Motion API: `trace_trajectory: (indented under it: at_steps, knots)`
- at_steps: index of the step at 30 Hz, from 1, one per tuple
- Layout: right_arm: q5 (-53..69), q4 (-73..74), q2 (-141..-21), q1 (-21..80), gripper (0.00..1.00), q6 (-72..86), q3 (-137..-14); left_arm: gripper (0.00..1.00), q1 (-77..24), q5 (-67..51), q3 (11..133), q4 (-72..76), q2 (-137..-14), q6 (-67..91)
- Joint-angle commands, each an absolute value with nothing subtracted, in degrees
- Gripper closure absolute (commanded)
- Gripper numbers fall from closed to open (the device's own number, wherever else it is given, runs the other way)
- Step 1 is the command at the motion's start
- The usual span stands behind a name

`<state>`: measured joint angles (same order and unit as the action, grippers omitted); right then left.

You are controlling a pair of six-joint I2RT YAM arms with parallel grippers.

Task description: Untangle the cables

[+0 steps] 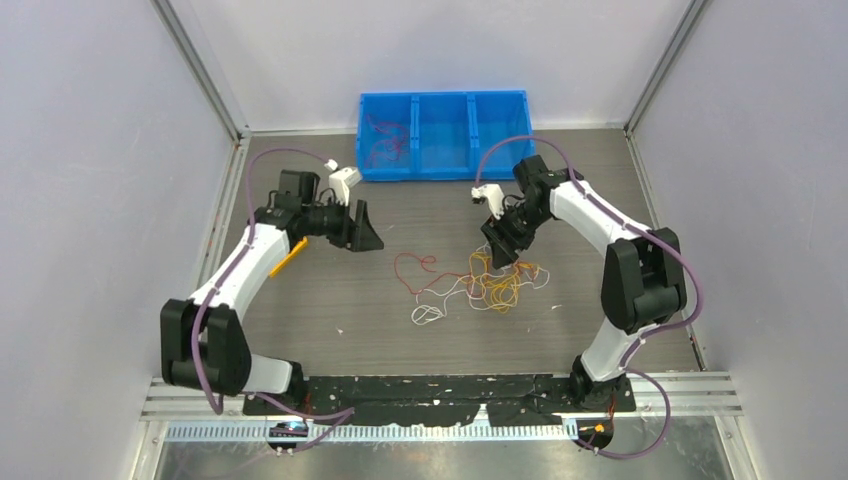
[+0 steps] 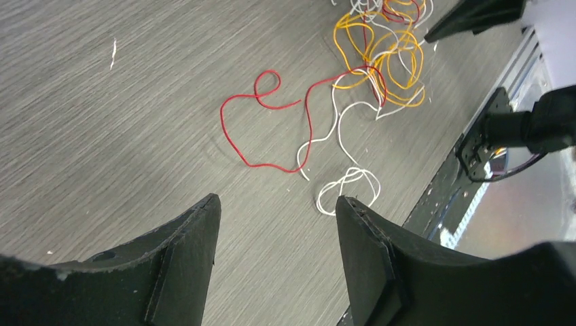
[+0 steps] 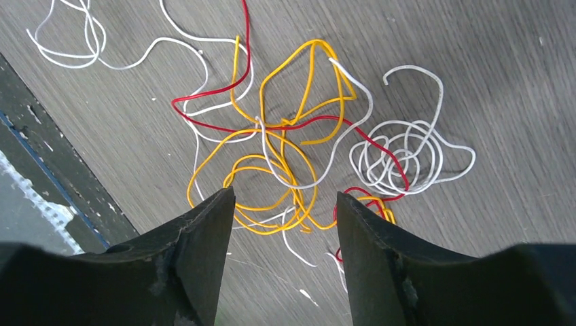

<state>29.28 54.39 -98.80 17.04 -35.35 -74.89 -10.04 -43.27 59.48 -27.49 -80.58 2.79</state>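
— Red, orange and white cables [image 1: 480, 285] lie knotted mid-frame on the counter [image 1: 330, 320]. Why hover?
— My right pincer [image 1: 500, 254] hangs open over the knot, I'd say to pick a strand; the left pincer [image 1: 367, 233], open and empty, sits left of it.

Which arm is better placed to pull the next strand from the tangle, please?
Probably the right: the right gripper hangs open over the thick of the cables, while the left gripper sits off to their side.
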Motion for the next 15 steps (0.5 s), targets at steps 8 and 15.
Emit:
trace_trajectory:
  at_steps: [8, 15]
  knots:
    - [29.6, 47.2, -87.2, 35.2, 0.38, -42.6, -67.2, 0.37, -5.7, -43.7, 52.3, -22.3, -70.8, 13.1]
    - [27.6, 38.6, -95.4, 48.6, 0.23, -40.8, -67.3, 0.31, -3.5, -40.1, 52.7, -25.3, -67.8, 13.0]
